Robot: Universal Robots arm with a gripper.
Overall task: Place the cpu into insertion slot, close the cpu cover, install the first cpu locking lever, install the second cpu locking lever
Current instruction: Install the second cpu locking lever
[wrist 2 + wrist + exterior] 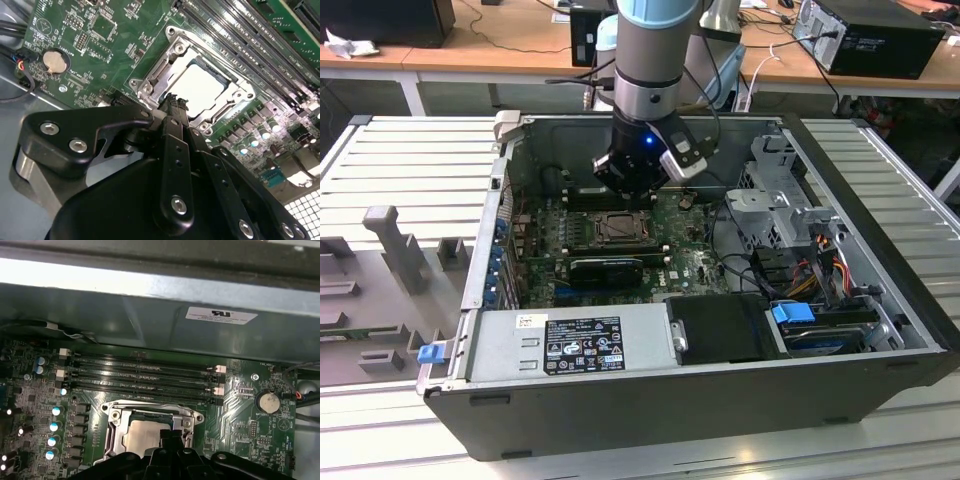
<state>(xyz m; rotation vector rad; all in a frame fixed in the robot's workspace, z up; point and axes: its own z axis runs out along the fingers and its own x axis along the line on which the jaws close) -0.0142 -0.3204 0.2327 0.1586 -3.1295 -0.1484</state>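
Note:
The cpu (205,87) (142,436) lies flat in the insertion slot (620,228) on the green motherboard, its pale silver face showing. The silver cpu cover (167,65) (116,432) lies down around it, framing the chip through its cut-out. My gripper (175,101) (171,432) hangs just above one edge of the socket, its black fingers pressed together with nothing between them. In the exterior view the gripper (630,190) stands straight over the socket inside the open computer case. Whether the locking levers are latched cannot be told.
Long black memory slots (145,375) (240,35) run beside the socket, near the case wall (150,315). A coin battery (267,401) sits on the board. The power supply (570,345), a black card (605,268), the drive cage (780,200) and cables (820,260) crowd the case.

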